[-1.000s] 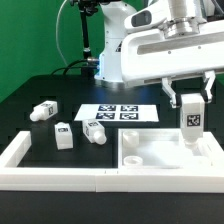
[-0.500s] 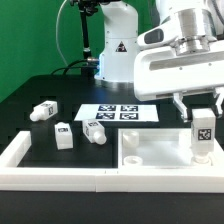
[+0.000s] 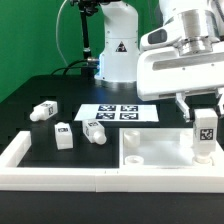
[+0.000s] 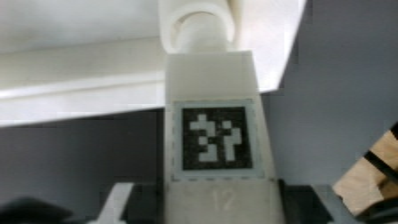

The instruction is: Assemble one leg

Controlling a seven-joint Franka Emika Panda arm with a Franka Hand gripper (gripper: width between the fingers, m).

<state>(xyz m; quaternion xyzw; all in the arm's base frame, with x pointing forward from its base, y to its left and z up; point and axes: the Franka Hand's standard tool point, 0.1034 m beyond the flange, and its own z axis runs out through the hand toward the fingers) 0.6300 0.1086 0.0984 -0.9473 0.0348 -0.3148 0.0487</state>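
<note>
Standing upright, the leg is a smooth white plastic post of square section, pinched near its top between the gripper's fingers. Its black-and-white tag faces the camera, and the wrist view fills with the same leg. Its lower end sits down at the tray's near corner on the exterior view's right, close to the raised rim; I cannot tell whether it touches. The rest of the tray's matte floor is bare but for two round white shapes on its left side and one on its right. Three loose legs lie well apart on the exterior view's left, on the black table, beside the flat marker board. A white border edges the front.
</note>
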